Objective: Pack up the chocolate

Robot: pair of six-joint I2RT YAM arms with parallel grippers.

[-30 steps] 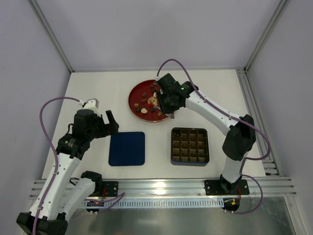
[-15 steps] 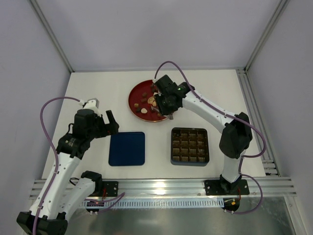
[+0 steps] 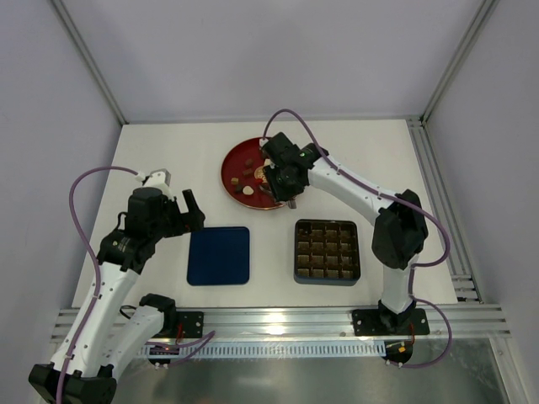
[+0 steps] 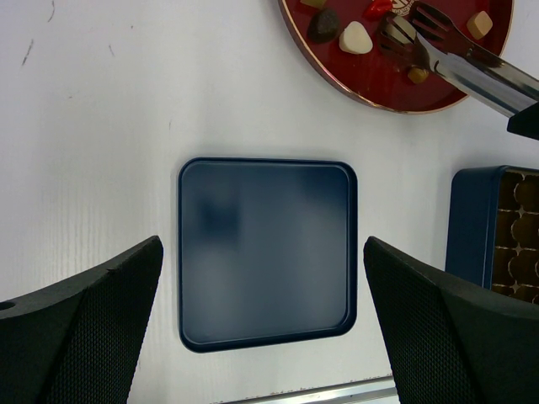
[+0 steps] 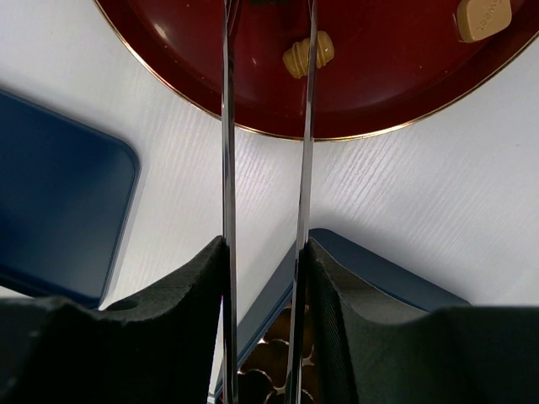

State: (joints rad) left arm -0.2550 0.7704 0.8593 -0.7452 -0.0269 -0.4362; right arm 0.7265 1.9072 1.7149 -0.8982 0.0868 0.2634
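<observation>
Now the right gripper (image 5: pixel 265 252) pinches tongs (image 5: pixel 226 126); a cream chocolate (image 5: pixel 308 57) lies ahead at one blade. Left gripper (image 4: pixel 261 320) gapes empty.

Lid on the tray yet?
No, the dark-blue lid lies flat on the table, apart from the uncovered tray.

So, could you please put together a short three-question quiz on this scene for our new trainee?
1. True or false: the left gripper is open and holds nothing.
2. What does the right gripper hold? A. metal tongs B. a spoon C. nothing
3. Fill in: the chocolates lie on the red ___.
Key: 1 true; 2 A; 3 plate.
</observation>
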